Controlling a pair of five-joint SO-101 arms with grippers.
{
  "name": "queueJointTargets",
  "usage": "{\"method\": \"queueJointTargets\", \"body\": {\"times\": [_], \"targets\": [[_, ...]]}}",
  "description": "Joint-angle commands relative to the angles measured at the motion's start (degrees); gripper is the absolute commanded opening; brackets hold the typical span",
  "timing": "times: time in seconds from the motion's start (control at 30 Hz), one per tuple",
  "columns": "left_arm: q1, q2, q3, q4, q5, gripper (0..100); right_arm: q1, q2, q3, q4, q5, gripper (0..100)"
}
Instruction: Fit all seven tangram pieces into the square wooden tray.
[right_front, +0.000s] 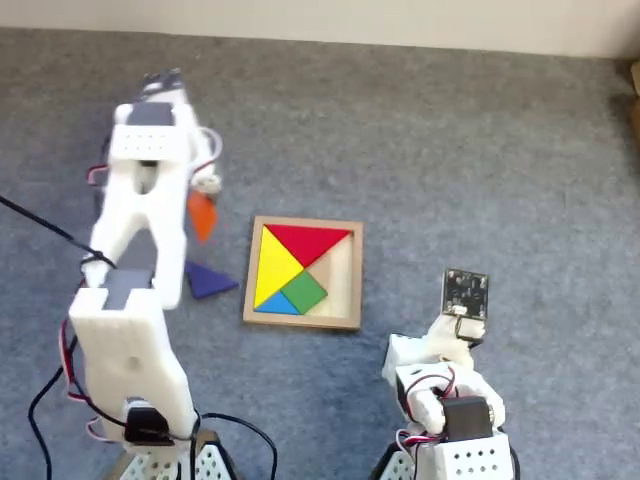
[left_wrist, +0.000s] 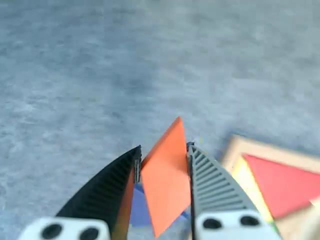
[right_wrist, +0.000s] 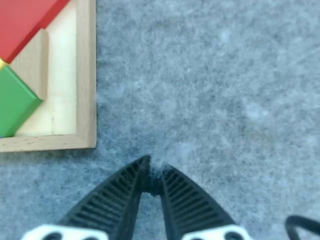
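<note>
Orange piece (left_wrist: 167, 185) is clamped in the left gripper (left_wrist: 164, 146), left of the tray (right_front: 300, 321); carrying to its bare right side is likely needed.

Orange pc (left_wrist: 167, 175); red pc (right_front: 305, 243), yellow pc (right_front: 272, 270), green pc (right_front: 304, 291); tan tray (right_front: 305, 222); grey carpet (right_front: 480, 150).

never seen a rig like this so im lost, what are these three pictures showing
Two small robot arms sit side by side on grey carpet. One picture looks down from above; the other two come from a camera on each arm's wrist. The left gripper is shut on an orange tangram piece. The right gripper is shut, holding nothing. The square wooden tray holds a red triangle, a yellow triangle and a green square, among others. A dark blue triangle lies on the carpet beside the tray.
</note>
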Motion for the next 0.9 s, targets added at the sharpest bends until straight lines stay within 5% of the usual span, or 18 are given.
{"method": "queueJointTargets", "body": {"times": [0.0, 0.5, 0.87], "targets": [[7.0, -5.7, -2.0, 1.0, 0.0, 1, 1.0, 0.6, 7.9, 0.4, 0.8, 0.5], [29.5, 1.2, -2.1, -5.4, -0.1, 1, 3.6, 0.6, 7.9, 0.3, 0.8, 0.5], [33.5, 5.8, -2.4, -9.0, 0.0, 1, 3.6, 0.6, 7.9, 0.3, 0.8, 0.5]]}}
